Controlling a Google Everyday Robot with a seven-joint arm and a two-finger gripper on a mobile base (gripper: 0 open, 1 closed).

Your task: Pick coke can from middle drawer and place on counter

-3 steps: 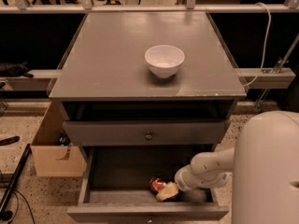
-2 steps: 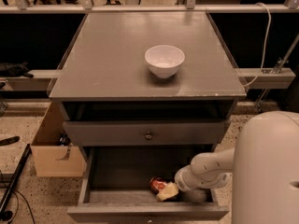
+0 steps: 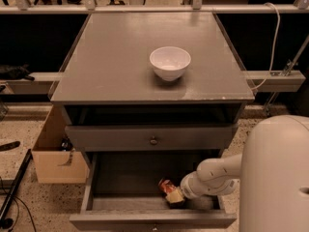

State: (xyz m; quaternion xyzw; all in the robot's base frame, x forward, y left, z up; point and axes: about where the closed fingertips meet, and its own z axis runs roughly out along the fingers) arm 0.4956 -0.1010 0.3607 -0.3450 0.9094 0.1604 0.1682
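We find the hand (image 3: pixel 175 196) low inside the open middle drawer (image 3: pixel 88 190), against the coke can (image 3: pixel 166 185), which lies near the drawer's front wall. Only the can has shifted over the last second. We cannot tell whether the hand has closed. We judge the grasp unconfirmed; the lift to the counter (image 3: pixel 111 57) remains.
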